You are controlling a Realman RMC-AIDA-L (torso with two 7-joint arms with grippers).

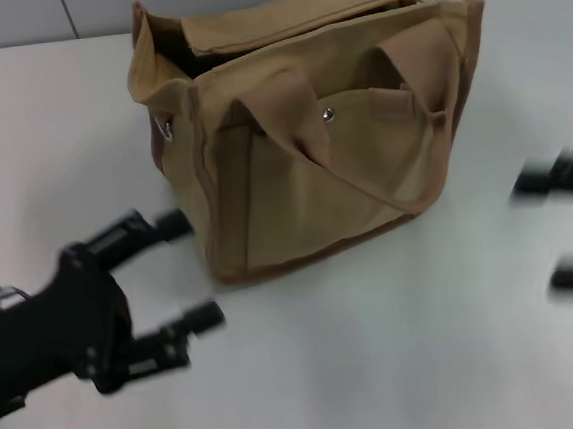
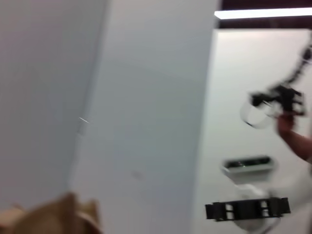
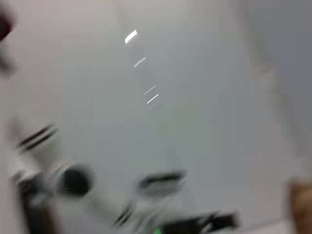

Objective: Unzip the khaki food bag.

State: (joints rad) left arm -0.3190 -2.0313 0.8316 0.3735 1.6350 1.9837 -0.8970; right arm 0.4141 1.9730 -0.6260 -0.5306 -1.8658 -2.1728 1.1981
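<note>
The khaki food bag [image 1: 309,132] stands upright on the white table [image 1: 378,347] at the back middle, its top gaping open at the left end, one strap handle hanging over the front and a metal snap [image 1: 328,114] on the pocket. A tan corner of it shows in the left wrist view [image 2: 53,217]. My left gripper [image 1: 186,273] is open and empty, just left of the bag's lower front corner, apart from it. My right gripper [image 1: 567,230] is open and empty at the right edge, well right of the bag.
A metal ring [image 1: 167,131] hangs on the bag's left end. The left wrist view shows a wall, a person's arm [image 2: 295,139] and equipment far off. The right wrist view is blurred grey.
</note>
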